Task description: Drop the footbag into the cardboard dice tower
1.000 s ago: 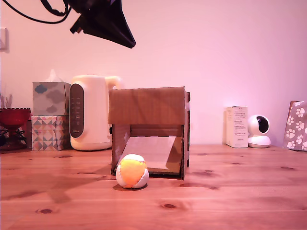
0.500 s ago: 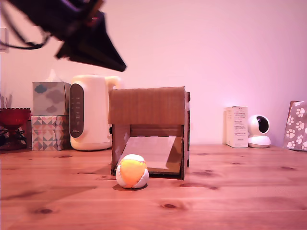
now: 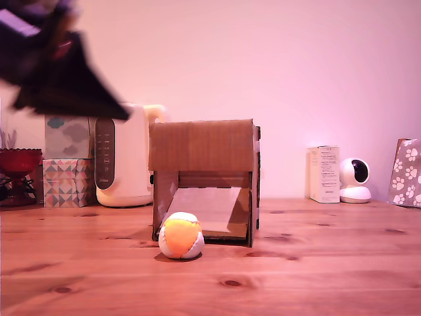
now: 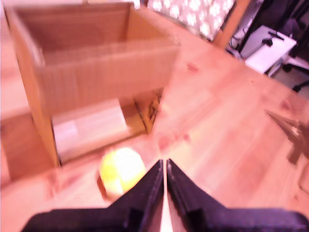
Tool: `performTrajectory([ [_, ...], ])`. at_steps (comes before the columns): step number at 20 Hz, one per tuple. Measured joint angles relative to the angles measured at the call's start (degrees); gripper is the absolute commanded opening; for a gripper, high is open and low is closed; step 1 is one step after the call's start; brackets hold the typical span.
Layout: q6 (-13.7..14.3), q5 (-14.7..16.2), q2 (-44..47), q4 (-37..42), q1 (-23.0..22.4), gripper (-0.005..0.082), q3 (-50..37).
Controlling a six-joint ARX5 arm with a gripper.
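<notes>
The footbag (image 3: 181,235), a small orange, yellow and white ball, rests on the wooden table just in front of the cardboard dice tower's (image 3: 202,148) lower opening. In the wrist view the footbag (image 4: 121,169) lies just left of my fingertips, and the dice tower (image 4: 101,72) shows its open top and pale ramp. My gripper (image 3: 118,113) is a dark, blurred shape high at the exterior view's left, well above and to the side of the ball. The gripper (image 4: 164,166) has its fingers pressed nearly together with nothing between them.
Behind the tower stand a white appliance (image 3: 125,158), stacked patterned tissue boxes (image 3: 68,158) and a red bowl (image 3: 18,159). At the exterior view's right are a white carton (image 3: 325,173), a small white camera (image 3: 356,179) and a paw-print bag (image 3: 408,171).
My gripper has swung down and toward the exterior view's left, with motion blur. The footbag and the tower have not moved.
</notes>
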Motion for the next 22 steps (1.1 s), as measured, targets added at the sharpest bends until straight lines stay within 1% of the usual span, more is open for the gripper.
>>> performTrajectory([
  [2,-0.1,-0.4,-1.6,-0.8,0.0,-0.0014,-1.8],
  [5,-0.1,-0.5,0.5,-2.9,0.0,-0.0014,-1.8],
  [7,-0.1,-0.6,1.5,-2.4,0.0,-0.0014,-1.8],
  [16,-0.1,-0.6,1.8,2.1,0.0,-0.0014,-1.8],
  [18,-0.1,-0.5,2.4,4.2,-0.1,-0.0014,-1.8],
  [22,-0.1,-0.6,8.5,10.5,-1.7,-0.0014,-1.8],
])
